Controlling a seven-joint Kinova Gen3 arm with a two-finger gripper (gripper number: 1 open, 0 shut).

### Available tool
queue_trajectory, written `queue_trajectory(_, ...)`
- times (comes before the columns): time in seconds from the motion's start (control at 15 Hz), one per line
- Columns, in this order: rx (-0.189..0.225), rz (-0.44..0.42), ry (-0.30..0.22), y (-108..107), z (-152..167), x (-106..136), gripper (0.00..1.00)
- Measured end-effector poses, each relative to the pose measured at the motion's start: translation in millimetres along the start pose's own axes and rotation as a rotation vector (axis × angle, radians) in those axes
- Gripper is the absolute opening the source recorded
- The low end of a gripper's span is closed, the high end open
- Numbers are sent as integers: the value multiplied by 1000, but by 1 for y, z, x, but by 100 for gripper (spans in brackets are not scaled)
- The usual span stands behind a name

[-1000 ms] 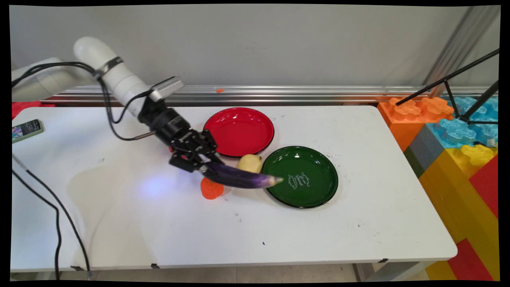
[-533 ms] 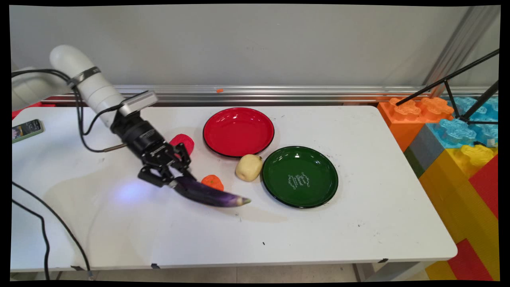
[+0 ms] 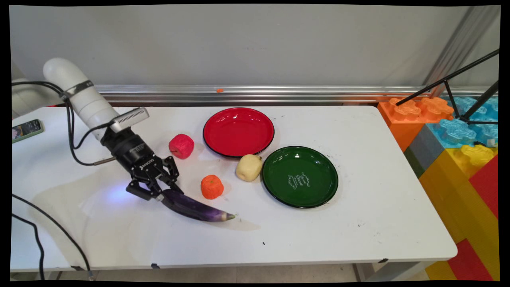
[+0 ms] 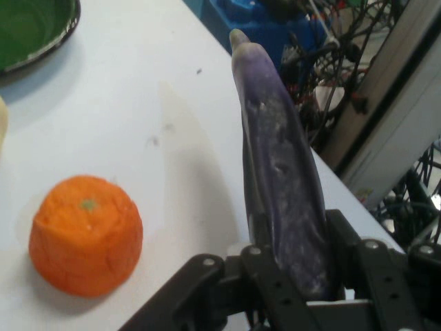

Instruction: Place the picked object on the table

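Lowered leftward, gripper [image 3: 161, 194] clamps the eggplant [image 3: 197, 207] beside the orange [image 3: 211, 186]

The black two-finger gripper [image 3: 161, 194] is sitting at the white table's [image 3: 358, 247] left half, clamping one end of the long purple eggplant [image 3: 197, 207], which is stretching rightward toward the near edge. The orange round fruit [image 3: 211, 187] is lying just behind the eggplant, the red fruit [image 3: 181, 146] farther back. The pale yellow fruit [image 3: 248, 167] is sitting between the red plate [image 3: 238, 131] behind it and the green plate [image 3: 300, 176] at its right
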Motion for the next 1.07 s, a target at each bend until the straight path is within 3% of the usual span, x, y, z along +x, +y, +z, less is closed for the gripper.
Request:
queue_trajectory(0.67, 21, -15, -47, -5, 14, -28, 0)
queue_trajectory(0.73, 26, -16, -47, -6, 15, -29, 100)
queue_trajectory(1.07, 48, -23, -45, -11, 16, -32, 100)
